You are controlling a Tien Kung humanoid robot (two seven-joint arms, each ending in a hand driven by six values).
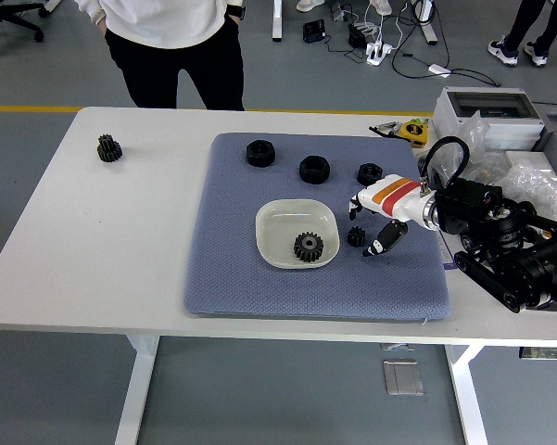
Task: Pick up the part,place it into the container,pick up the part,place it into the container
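- Gear [308,246]: lies inside the white container [276,248], on the blue mat [250,278] toward the table's [93,241] near edge.
- Small gear [356,236]: on the mat just right of the container.
- Right hand [382,221]: over the mat beside the small gear, fingers [382,243] released, grasping nothing.
- Three black nuts [314,169]: along the mat's far edge.
- Another gear [108,148]: near the table's far left corner.
- Person [171,37]: standing beyond the far edge.

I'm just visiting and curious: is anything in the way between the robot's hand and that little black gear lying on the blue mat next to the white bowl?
Nothing visible. The right hand hangs just right of the small gear, with only bare blue mat around it. The white bowl, already holding one gear, sits just left of the small gear with an open path.
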